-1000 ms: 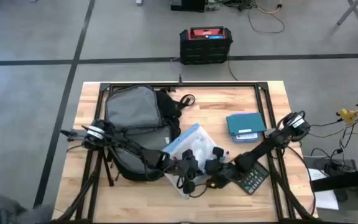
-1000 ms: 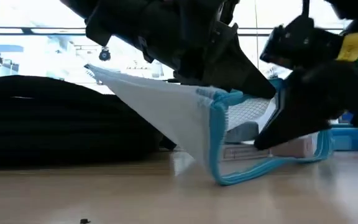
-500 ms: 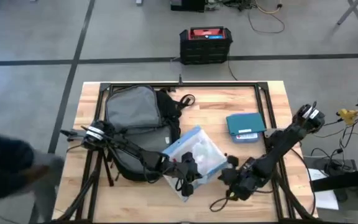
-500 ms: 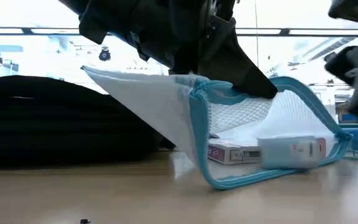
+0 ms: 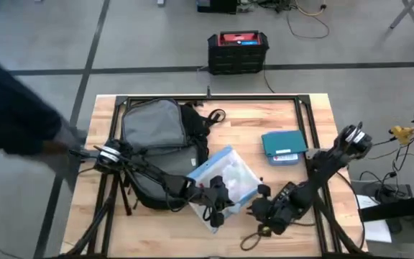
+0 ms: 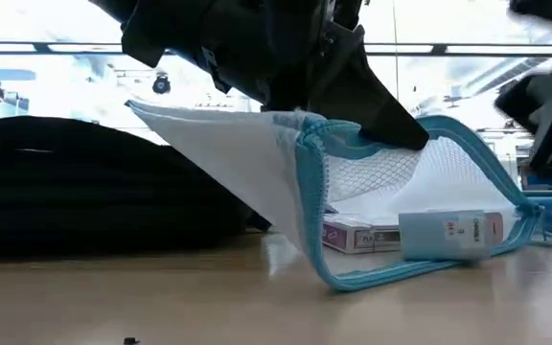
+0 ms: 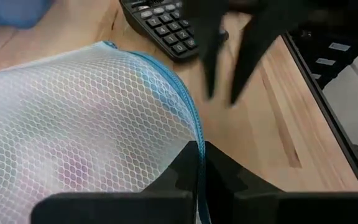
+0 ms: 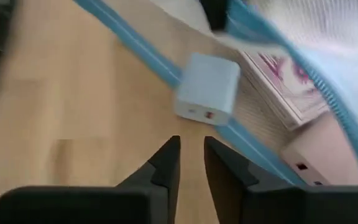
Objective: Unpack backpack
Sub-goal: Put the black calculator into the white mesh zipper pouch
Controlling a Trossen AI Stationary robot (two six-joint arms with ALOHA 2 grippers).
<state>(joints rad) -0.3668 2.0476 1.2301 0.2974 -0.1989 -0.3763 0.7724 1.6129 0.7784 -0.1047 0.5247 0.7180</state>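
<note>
In the low view we see the backpack (image 6: 94, 187) only as a dark mound cut off at the picture's left edge, and the arm above the mesh pouch (image 6: 391, 192) runs out past the top. A blurred dark shape (image 5: 13, 108) crosses the high view's left side; we cannot tell what it is. The calculator (image 7: 166, 25) is cropped by the left wrist view's upper edge, its key labels too small to read.

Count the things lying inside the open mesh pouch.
3 visible: a pale blue charger block at the mouth of the mesh pouch, a pink-printed box behind it, and a plain box alongside. More may be hidden under the mesh.
</note>
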